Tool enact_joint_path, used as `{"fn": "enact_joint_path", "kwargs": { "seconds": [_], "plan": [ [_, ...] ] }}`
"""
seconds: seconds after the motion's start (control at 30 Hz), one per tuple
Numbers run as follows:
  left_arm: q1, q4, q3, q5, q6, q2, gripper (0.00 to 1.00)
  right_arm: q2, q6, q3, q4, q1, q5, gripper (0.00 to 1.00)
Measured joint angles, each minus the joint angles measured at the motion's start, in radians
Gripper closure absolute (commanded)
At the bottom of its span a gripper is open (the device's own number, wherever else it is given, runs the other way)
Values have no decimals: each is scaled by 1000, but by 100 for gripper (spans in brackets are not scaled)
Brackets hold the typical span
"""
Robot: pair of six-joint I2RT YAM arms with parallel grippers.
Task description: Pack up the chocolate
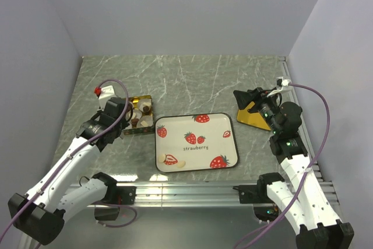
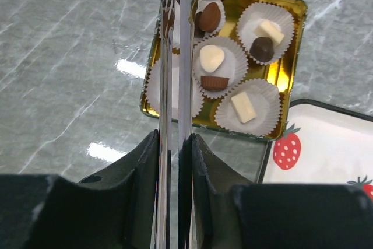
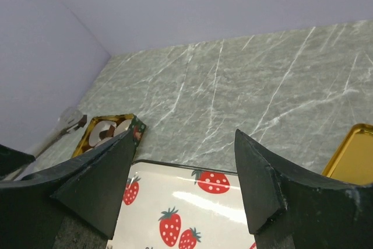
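Tongs (image 2: 185,56) hang over our gold tin (image 2: 294,4) of chocolate (image 2: 211,17) (tray (image 2: 326,155) just beside); left tool (image 2: 175,144) clamps them, right tool (image 3: 185,138) apart.

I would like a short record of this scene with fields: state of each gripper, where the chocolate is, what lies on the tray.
left gripper: shut on tongs, tips reaching over the tin
right gripper: open, empty, near the gold lid
chocolate: dark and cream pieces in the tin's paper cups
tray: two cream lumps at its near left corner
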Motion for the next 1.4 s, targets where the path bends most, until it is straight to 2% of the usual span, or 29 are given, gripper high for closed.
{"fn": "enact_joint_path", "kwargs": {
  "seconds": [0.2,0.67,1.1,1.4],
  "plan": [
    [21,35,0,59,28,13,71,1,0,0,0,2,5,24],
    [22,27,0,60,27,32,70,16,-5,0,0,4,11,24],
    [22,23,0,42,16,32,59,18,-11,0,-1,4,27,24],
    [22,23,0,41,15,32,58,19,-12,0,-1,4,30,24]
  ]
}}
